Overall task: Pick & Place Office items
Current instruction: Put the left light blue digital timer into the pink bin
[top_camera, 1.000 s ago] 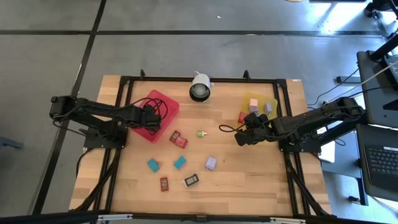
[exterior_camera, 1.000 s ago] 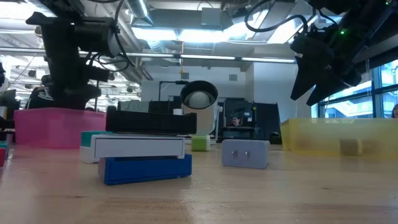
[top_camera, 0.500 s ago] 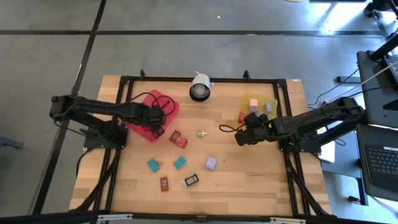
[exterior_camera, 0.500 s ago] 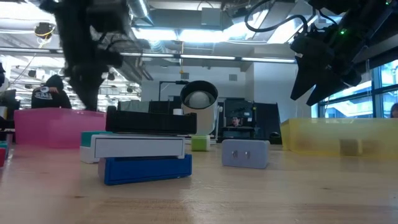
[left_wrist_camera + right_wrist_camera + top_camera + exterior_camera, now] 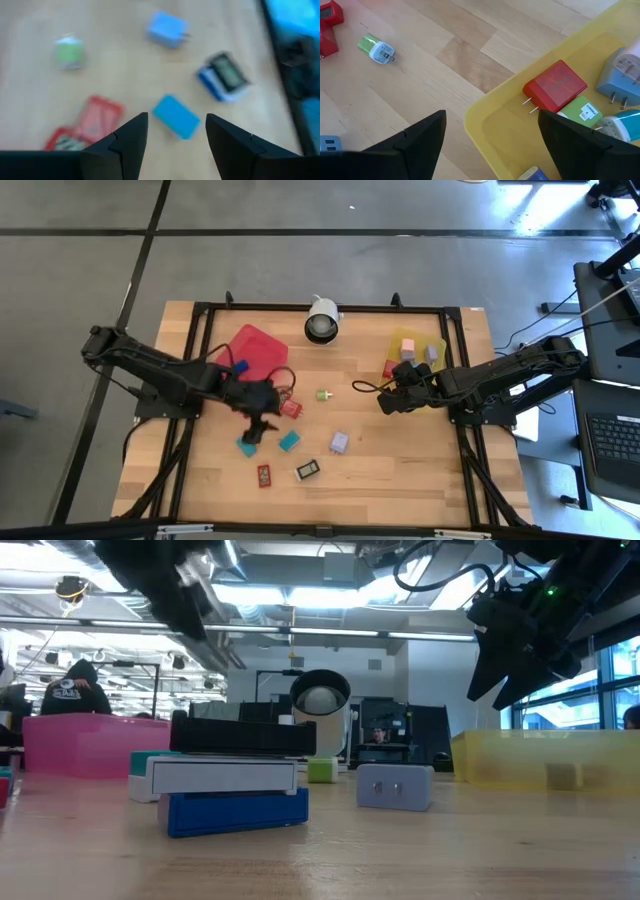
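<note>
High view: my left gripper (image 5: 252, 434), jaws apart and empty, hung near the red tray (image 5: 255, 352), over loose office items (image 5: 290, 441). My right gripper (image 5: 385, 402), open, waited beside the yellow tray (image 5: 402, 340); several items lay inside it, about seven remained loose.

Labels on the pieces show — none legible.

Red tray (image 5: 256, 346), yellow tray (image 5: 520, 115), possibly teal block (image 5: 175, 116).
</note>
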Robot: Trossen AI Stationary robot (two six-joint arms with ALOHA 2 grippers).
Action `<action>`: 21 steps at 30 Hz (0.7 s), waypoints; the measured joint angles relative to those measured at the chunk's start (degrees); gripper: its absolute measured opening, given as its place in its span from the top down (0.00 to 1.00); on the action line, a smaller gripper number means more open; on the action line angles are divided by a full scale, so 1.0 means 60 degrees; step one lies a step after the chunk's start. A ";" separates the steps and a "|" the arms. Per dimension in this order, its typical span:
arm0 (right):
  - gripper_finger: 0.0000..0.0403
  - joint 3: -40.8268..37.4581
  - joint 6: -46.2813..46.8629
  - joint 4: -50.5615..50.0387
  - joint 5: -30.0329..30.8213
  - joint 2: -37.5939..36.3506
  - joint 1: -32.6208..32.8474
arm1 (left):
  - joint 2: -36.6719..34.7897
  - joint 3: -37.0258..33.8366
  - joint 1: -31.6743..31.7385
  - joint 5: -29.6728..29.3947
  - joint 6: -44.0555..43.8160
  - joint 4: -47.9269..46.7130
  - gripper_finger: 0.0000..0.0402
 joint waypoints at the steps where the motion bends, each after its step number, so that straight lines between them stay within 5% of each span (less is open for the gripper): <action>1: 0.21 0.0000 0.0000 0.0000 0.0002 0.0000 -0.0002 | 0.0002 -0.0008 -0.0229 0.0071 0.0073 0.0054 0.51; 21: 0.21 0.0000 0.0000 0.0004 0.0004 0.0000 0.0000 | 0.0887 -0.0022 -0.3325 -0.0062 -0.0628 0.0014 0.51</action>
